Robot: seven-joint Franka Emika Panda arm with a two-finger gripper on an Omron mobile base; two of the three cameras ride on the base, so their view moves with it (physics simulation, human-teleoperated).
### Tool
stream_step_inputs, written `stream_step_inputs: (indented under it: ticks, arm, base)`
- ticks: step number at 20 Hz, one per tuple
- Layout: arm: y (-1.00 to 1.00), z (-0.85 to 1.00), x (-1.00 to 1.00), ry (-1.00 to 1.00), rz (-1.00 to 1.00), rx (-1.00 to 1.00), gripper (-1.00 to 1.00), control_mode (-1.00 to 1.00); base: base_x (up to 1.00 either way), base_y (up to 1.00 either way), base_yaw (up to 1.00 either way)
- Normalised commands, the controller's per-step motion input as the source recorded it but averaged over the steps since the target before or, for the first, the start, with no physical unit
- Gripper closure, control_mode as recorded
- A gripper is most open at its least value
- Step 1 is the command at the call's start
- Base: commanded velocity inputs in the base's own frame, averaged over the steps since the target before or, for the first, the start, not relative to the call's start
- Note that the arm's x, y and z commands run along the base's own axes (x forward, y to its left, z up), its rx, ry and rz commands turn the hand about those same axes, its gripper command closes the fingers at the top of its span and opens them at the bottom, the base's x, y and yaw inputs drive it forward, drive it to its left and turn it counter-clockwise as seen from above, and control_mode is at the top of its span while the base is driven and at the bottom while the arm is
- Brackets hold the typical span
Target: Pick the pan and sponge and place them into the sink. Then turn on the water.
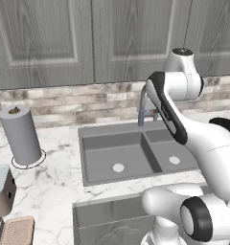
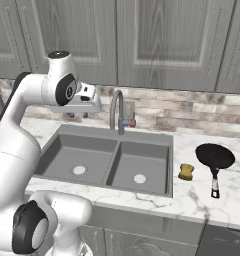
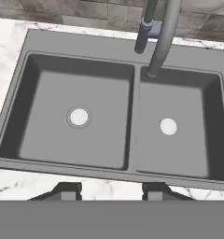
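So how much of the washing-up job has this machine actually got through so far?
Nothing looks done yet. The pan and the sponge both sit on the counter right of the sink, whose two basins hold nothing. No water runs from the faucet. The gripper hangs above the sink, jaws apart and holding nothing. Both pickups and the tap remain.

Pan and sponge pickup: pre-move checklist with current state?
1. Pan upright on the counter right of the sink, handle toward the front edge: ok.
2. Sponge free on the counter between sink and pan, touching neither: ok.
3. Both basins free of objects: ok.
4. Faucet off, no stream: ok.
5. Gripper above the sink, jaws apart, holding nothing: ok.
6. Gripper over the pan: not ok.
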Motion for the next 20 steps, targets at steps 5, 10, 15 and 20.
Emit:
stream_step_inputs:
  ticks: [5,10,15,20]
  arm:
    - [-0.19,-0.06,-0.14,-0.02,0.0,0.0,-1.0,-1.0]
    - [-0.72,-0.01,-0.27,0.01,-0.09,0.0,-1.0,-1.0]
    - [-1.0,-0.03,-0.25,0.03,-0.17,-0.01,-1.0,-1.0]
    - [-1.0,-0.29,-0.04,0.1,-0.22,0.0,-1.0,-1.0]
  base:
    - [0.0,0.0,0.0]
    - [0.0,0.0,0.0]
    - [0.0,0.0,0.0]
    - [0.0,0.0,0.0]
